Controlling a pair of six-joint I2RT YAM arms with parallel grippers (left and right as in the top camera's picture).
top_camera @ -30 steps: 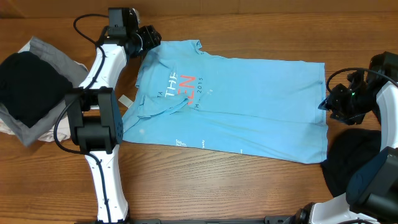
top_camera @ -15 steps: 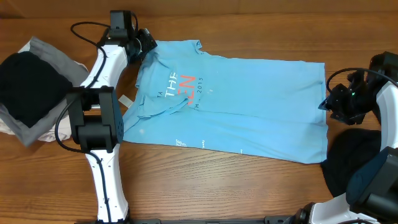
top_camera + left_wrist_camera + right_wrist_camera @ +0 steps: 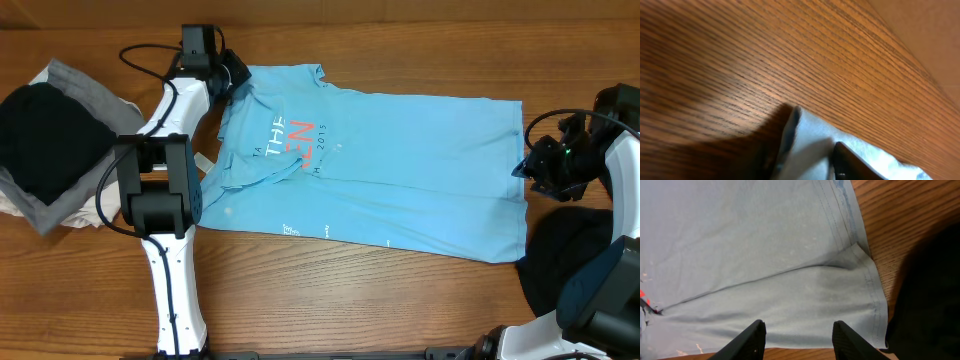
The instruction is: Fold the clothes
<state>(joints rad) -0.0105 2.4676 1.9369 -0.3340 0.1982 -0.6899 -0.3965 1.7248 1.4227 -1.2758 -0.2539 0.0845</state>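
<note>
Soft matt cloth T-shirt point(image 3: 400, 170), faintly creased, lies on a wood-grain table point(image 3: 350, 300) with a smooth, slightly satin finish.

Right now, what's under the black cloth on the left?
A grey cloth lies under the black cloth, and a white one peeks out below that. Anything deeper is covered.

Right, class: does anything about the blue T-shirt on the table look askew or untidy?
The sky-blue T-shirt is not flat: its sleeve beside the lettering is bunched and folded over, and a long crease runs across the body to the hem.
</note>
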